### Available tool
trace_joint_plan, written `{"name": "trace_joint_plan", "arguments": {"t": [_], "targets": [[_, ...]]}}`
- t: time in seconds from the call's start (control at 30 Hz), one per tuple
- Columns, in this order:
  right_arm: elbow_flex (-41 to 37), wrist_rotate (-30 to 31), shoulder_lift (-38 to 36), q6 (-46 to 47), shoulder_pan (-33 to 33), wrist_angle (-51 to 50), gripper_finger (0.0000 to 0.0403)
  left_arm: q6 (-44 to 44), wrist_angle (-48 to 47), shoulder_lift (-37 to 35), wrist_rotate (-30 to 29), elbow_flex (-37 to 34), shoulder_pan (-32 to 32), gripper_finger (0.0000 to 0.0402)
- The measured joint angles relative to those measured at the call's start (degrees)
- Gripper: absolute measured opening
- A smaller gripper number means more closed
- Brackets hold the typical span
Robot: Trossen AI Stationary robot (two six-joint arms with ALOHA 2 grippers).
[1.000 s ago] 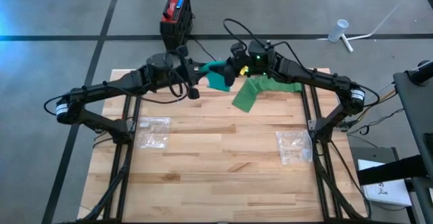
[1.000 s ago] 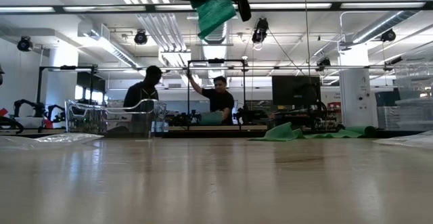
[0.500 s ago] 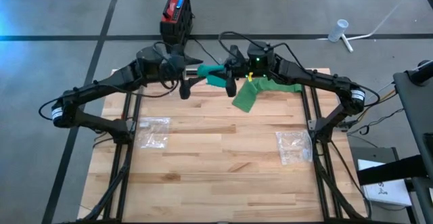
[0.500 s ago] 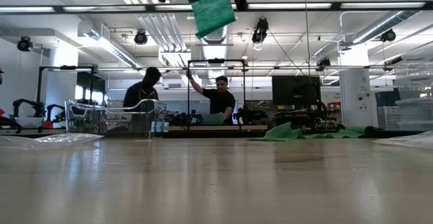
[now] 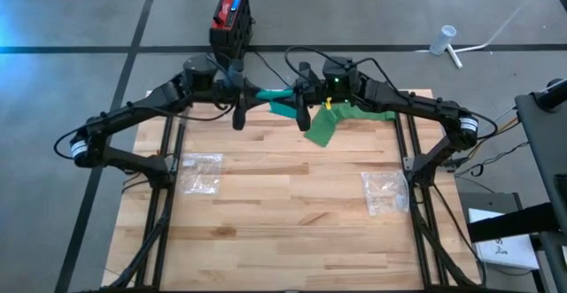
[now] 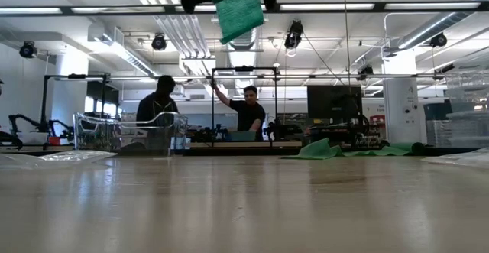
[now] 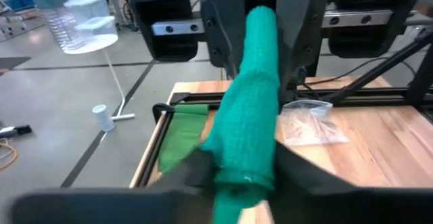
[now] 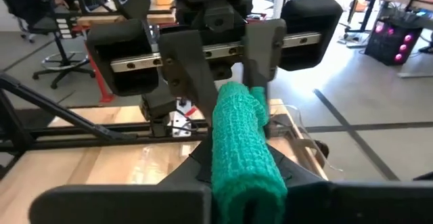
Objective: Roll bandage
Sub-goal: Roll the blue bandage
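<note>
A teal-green bandage (image 5: 271, 96) is held in the air above the table's far edge, partly wound into a roll (image 7: 252, 95). My left gripper (image 7: 240, 173) is shut on one end of the roll and my right gripper (image 8: 247, 183) on the other, the two facing each other. The loose tail (image 5: 326, 123) drops from the roll, and its far part hangs clear of the table. In the low view the tail (image 6: 238, 14) hangs from the top of the picture. My left gripper pinches the roll's left end (image 7: 237, 158) between its two fingers, one on each side. It comes in almost level from the table's left, along the roll's length. The roll is clear of the table. My right gripper pinches the roll's right end (image 8: 238, 158) between its two fingers, almost level from the table's right and along the roll. The roll stands out ahead of the fingers toward the left gripper, with the tail hanging slack below.
Two clear plastic bags lie on the wood, one at the left (image 5: 202, 171) and one at the right (image 5: 384, 191). A red and black box (image 5: 232, 14) stands on the floor beyond the far edge. Two people (image 6: 248, 115) work at benches far behind the table.
My left gripper has rolled about its own axis. My right gripper has rolled too, staying in place. The roll has stayed aloft between them, and the tail still hangs slack.
</note>
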Motion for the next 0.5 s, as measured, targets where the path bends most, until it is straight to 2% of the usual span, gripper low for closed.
{"name": "trace_joint_plan", "arguments": {"t": [0.03, 0.1, 0.23, 0.37, 0.43, 0.5], "targets": [[0.0, -0.1, 0.0, 0.0, 0.0, 0.1, 0.0036, 0.0, 0.0, -0.2, 0.5, 0.0, 0.0, 0.0043], [0.0, -0.7, -0.1, -0.1, 0.0, 0.0, 0.0045, 0.0, -0.1, -0.3, 1.7, 0.0, 0.0, 0.0017], [0.0, -1.6, -0.5, -0.8, 0.1, -0.5, 0.0071, 0.4, -1.5, -0.8, 1.9, 0.0, 0.0, 0.0029], [-0.1, -1.6, -1.6, -1.4, 0.1, -0.9, 0.0094, 0.4, -1.7, -1.1, 1.8, 0.1, 0.1, 0.0012], [-0.1, -1.5, -1.7, -1.1, 0.1, -1.0, 0.0096, 0.3, -1.7, -1.1, 1.7, 0.1, 0.1, 0.0009], [-0.1, -1.4, -1.7, -1.3, 0.1, -1.4, 0.0080, 0.3, -2.1, -1.1, 1.7, 0.1, 0.1, 0.0013]]}}
